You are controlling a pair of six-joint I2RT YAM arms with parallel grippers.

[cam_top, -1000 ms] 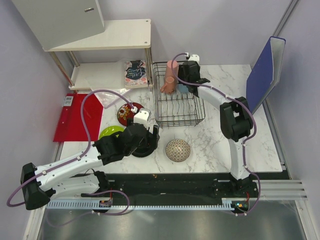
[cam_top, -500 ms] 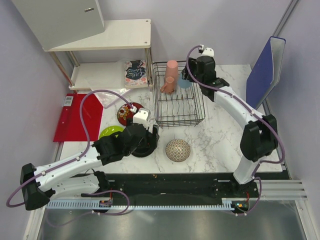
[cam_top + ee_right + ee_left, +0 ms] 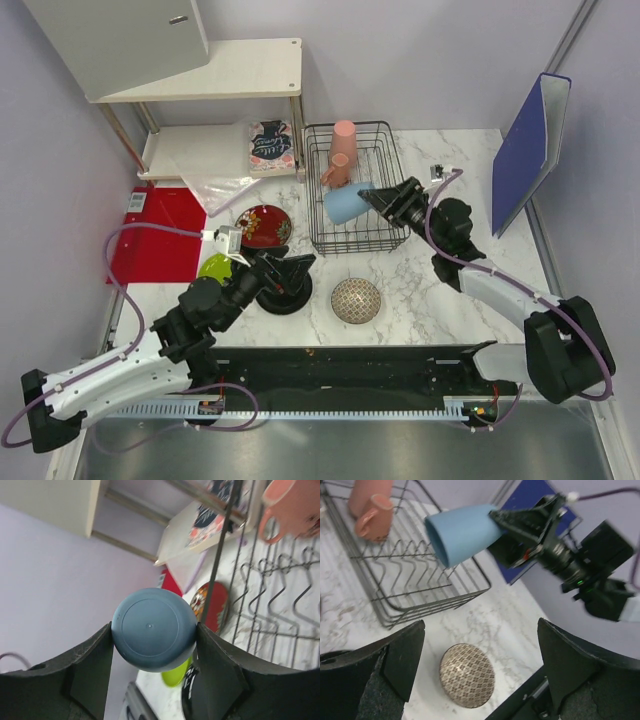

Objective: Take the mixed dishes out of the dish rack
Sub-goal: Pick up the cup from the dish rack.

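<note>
My right gripper (image 3: 375,200) is squeezed around the bottom end of the light-blue cup (image 3: 343,204); the cup lies on its side in the air, its open mouth pointing to my left, over the front part of the dish rack (image 3: 360,247); it does not touch the wires, as far as I can tell. My left gripper (image 3: 480,635) has its fingers spread wide with nothing between them; it hangs high near the glossy black plate (image 3: 285,300).

I think the step in hand is taking this cup out; the job looks more than half done. The black plate, the lime-green plate (image 3: 215,266), the dark red patterned plate (image 3: 263,225) and the beige speckled bowl (image 3: 356,300) all sit on the table (image 3: 430,280), outside the rack. The tall pink cup (image 3: 344,140) and the small pink handled mug (image 3: 336,172) are at the far end of the rack, close together.

Next I should carry the blue cup past the rim of the rack to a bare bit of table; I should turn it so it can stand, set it down softly, then let go; I must not bump the wires or the bowl. After that, the two pink ones are left.
</note>
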